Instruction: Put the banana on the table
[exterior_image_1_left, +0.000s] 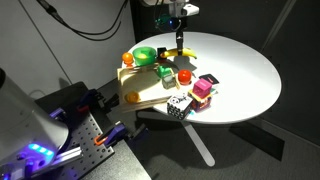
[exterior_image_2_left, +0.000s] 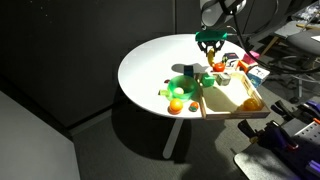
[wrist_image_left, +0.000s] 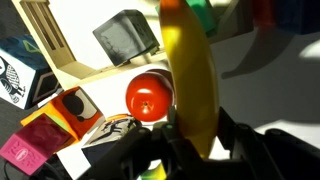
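Note:
My gripper (wrist_image_left: 195, 140) is shut on the banana (wrist_image_left: 190, 70), a curved yellow toy that sticks out lengthwise from between the fingers in the wrist view. In both exterior views the gripper (exterior_image_1_left: 180, 40) (exterior_image_2_left: 210, 42) hangs above the far part of the round white table (exterior_image_1_left: 240, 70) (exterior_image_2_left: 150, 65), just beyond the wooden tray (exterior_image_1_left: 150, 92) (exterior_image_2_left: 235, 103). The banana is held in the air, clear of the tabletop. Below it in the wrist view are a red tomato (wrist_image_left: 150, 95) and bare white table.
A green bowl (exterior_image_1_left: 145, 55) (exterior_image_2_left: 185, 88) stands beside the tray. A red tomato (exterior_image_1_left: 184, 76), a pink block (exterior_image_1_left: 203, 88), a black-and-white die (exterior_image_1_left: 178, 105), an orange ball (exterior_image_1_left: 128, 58) and a small round yellow piece (exterior_image_1_left: 131, 97) lie nearby. Dark panels stand behind the table.

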